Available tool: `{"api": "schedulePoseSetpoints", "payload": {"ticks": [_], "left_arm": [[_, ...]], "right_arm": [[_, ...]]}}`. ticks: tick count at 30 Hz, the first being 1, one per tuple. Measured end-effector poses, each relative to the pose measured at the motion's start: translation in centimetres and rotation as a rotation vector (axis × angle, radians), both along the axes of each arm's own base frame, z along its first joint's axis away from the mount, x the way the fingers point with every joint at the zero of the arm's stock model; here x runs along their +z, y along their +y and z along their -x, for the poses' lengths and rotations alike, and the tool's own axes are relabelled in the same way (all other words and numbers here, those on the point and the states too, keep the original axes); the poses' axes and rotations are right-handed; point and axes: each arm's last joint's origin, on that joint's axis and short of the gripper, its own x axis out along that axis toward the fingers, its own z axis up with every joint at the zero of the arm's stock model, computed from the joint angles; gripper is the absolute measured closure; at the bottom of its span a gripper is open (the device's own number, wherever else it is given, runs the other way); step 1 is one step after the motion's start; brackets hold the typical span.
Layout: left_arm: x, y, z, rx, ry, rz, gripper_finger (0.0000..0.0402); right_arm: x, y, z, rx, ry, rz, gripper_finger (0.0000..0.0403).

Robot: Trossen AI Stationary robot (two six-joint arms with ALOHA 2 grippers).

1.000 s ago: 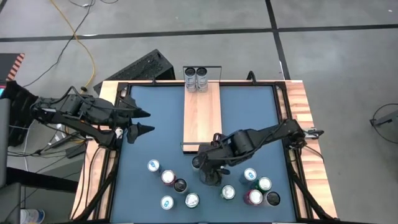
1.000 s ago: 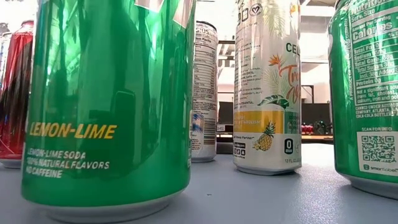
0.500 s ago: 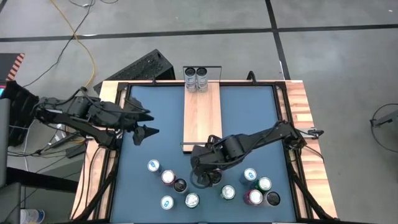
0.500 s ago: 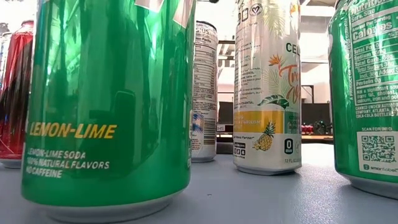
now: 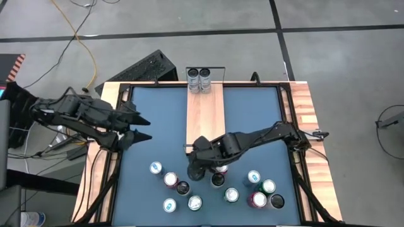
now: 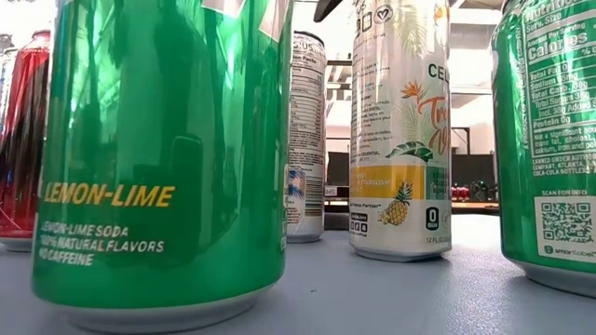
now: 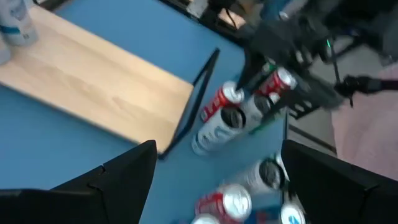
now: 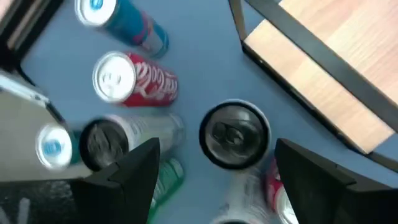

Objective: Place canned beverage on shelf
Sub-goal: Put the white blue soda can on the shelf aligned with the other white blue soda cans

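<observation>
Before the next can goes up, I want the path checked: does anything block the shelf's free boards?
Nothing visible does. The shelf holds only two cans at its far end; the rest is bare. The right gripper hovers, jaws open, over the near-end cans, beside the black rail.

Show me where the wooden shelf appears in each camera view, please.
High view: the shelf lies in the middle, running from the table's far edge toward its centre.
Low view: not visible; cans fill the picture.
Left wrist view: upper left.
Right wrist view: upper right corner.
Shared landmark: the black wire rail at its short end.
</observation>
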Motion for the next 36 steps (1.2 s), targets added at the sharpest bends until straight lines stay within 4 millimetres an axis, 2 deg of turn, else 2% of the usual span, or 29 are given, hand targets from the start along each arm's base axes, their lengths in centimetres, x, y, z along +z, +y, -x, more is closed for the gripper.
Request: {"api": "schedulePoseSetpoints", "payload": {"ticks": [7,15,23,36], "left_arm": [[0.3,0.8,3.2,-0.004,-0.014,0.007,0.0070],[0.7,1.4,5.3,0.035,-0.079,0.029,0.0070],[0.7,1.5,5.3,0.069,-0.084,0.032,0.0070],[0.6,1.4,4.7,0.081,-0.069,0.000,0.0070]], "right_arm": [[-1.1,-0.2,-0.6,-0.090,0.025,-0.021,0.0102],[-2.4,0.6,-1.0,-0.113,0.055,-0.025,0.0102],[-3.7,1.4,-1.3,-0.100,0.093,0.001,0.0102],[-4.7,1.2,-1.9,-0.096,0.107,0.035,0.0102]]}}
